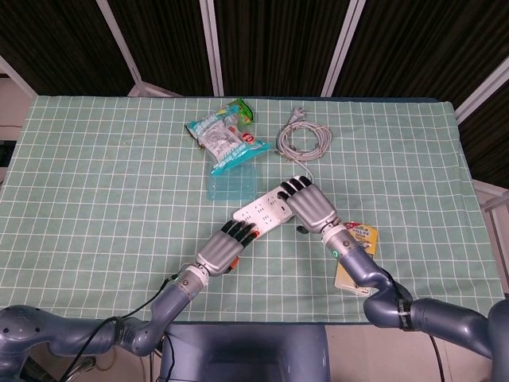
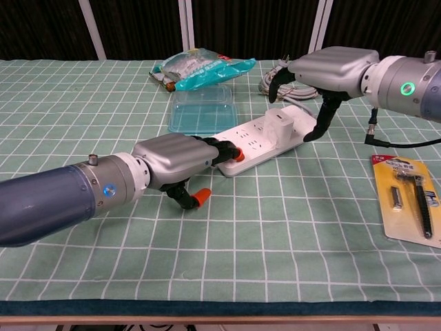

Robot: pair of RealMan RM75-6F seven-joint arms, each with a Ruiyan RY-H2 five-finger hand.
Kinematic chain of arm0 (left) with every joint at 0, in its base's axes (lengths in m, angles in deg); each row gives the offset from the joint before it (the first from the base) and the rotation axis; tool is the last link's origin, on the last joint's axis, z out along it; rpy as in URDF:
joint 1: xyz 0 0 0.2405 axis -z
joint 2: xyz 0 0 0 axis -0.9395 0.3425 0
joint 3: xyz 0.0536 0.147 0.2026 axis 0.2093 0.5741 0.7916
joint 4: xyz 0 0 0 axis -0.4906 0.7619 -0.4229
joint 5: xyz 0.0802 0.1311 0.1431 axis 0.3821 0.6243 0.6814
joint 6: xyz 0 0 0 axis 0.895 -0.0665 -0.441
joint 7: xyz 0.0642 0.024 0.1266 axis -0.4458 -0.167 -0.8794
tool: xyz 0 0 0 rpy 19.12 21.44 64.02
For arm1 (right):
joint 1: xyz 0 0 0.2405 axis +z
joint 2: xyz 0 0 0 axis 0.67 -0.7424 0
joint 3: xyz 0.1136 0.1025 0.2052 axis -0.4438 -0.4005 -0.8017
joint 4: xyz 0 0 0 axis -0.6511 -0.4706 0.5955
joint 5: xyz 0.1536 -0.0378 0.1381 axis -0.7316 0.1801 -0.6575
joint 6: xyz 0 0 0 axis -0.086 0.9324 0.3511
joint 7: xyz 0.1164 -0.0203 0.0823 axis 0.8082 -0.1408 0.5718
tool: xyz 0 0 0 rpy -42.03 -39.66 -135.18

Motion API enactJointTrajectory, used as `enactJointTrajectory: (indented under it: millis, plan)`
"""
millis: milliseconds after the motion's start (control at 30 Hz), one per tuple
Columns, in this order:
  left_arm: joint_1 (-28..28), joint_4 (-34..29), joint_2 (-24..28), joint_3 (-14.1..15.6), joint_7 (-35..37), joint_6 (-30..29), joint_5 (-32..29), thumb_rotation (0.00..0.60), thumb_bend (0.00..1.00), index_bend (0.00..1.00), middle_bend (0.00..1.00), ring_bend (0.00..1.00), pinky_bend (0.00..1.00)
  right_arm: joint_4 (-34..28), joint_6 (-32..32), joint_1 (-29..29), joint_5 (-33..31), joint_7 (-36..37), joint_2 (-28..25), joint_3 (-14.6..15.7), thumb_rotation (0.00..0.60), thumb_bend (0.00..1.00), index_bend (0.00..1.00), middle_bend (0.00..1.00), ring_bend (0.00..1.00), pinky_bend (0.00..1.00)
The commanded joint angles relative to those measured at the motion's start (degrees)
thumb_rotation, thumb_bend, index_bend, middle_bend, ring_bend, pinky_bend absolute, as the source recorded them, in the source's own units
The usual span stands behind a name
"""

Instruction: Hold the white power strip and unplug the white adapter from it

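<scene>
The white power strip (image 1: 261, 210) (image 2: 256, 146) lies slanted at mid-table. The white adapter (image 2: 281, 124) stands plugged in near its far end; in the head view it shows just left of my right hand. My left hand (image 1: 225, 248) (image 2: 173, 160) rests its dark fingertips (image 2: 224, 151) on top of the strip's near end and presses it down, with the orange-tipped thumb on the cloth beside it. My right hand (image 1: 307, 204) (image 2: 331, 70) arches over the adapter. Its fingers hang just above the adapter and its thumb (image 2: 321, 118) is down beside the strip, with no clear grip.
A clear blue box (image 1: 233, 185) (image 2: 202, 110) lies just behind the strip, with a snack bag (image 1: 228, 137) (image 2: 203, 67) beyond it. A coiled grey cable (image 1: 303, 142) sits behind my right hand. A yellow tool pack (image 1: 356, 259) (image 2: 409, 205) lies at the right front.
</scene>
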Motion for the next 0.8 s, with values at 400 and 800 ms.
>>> enactJointTrajectory:
  millis: [400, 800]
  plan:
    - [0.3, 0.9, -0.1, 0.6, 2.0, 0.1, 0.9, 0.600, 0.52, 0.10, 0.04, 0.00, 0.10, 6.9, 1.1, 2.6, -2.0, 1.0, 4.5, 0.3, 0.600, 0.12, 0.29, 0.21, 0.18, 0.20]
    - [0.5, 2.2, -0.5, 1.1, 3.4, 0.4, 1.2, 0.600, 0.52, 0.10, 0.04, 0.00, 0.10, 11.8, 2.0, 3.4, -2.5, 3.0, 7.9, 1.3, 0.600, 0.12, 0.32, 0.22, 0.19, 0.21]
